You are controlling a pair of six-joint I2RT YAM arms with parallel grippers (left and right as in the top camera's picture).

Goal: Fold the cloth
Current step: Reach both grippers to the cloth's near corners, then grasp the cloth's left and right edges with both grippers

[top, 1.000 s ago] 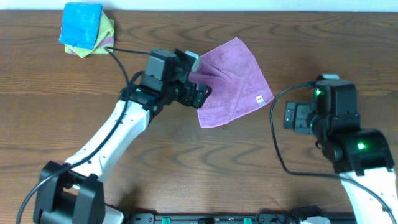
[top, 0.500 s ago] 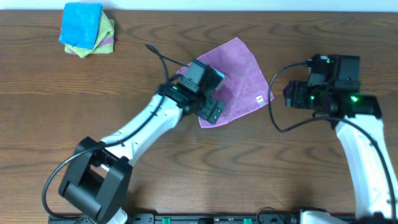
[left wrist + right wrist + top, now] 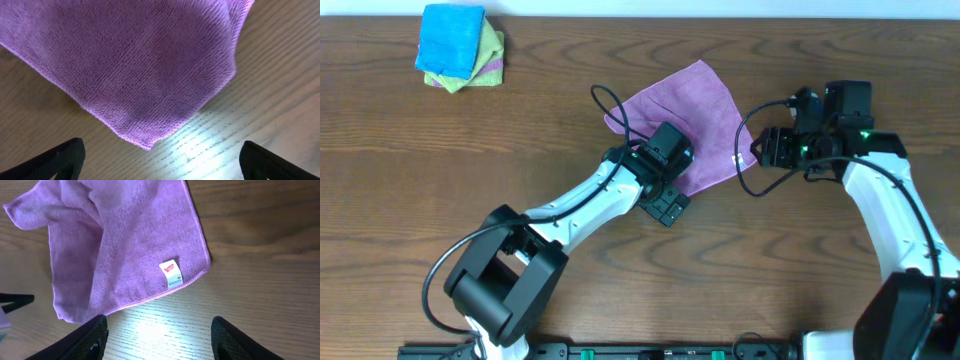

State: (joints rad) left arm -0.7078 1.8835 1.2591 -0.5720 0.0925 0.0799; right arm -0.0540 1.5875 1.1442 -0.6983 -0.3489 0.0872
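On tabletop (image 3: 420, 200), centre-right, between both arms: purple terry washcloth (image 3: 700, 120), spread nearly flat. Judged light, soft, limp, pile slightly grippy; likely to drape and sag, so best pinched at a corner or hem, not mid-panel. Near-square, hence no real long axis; set as a diamond, one corner toward far edge, white tag (image 3: 171, 273) corner toward right gripper (image 3: 160, 337), left corner rumpled. Left gripper (image 3: 160, 160) just off near corner. Noted both sets of jaws parted, holding nothing.
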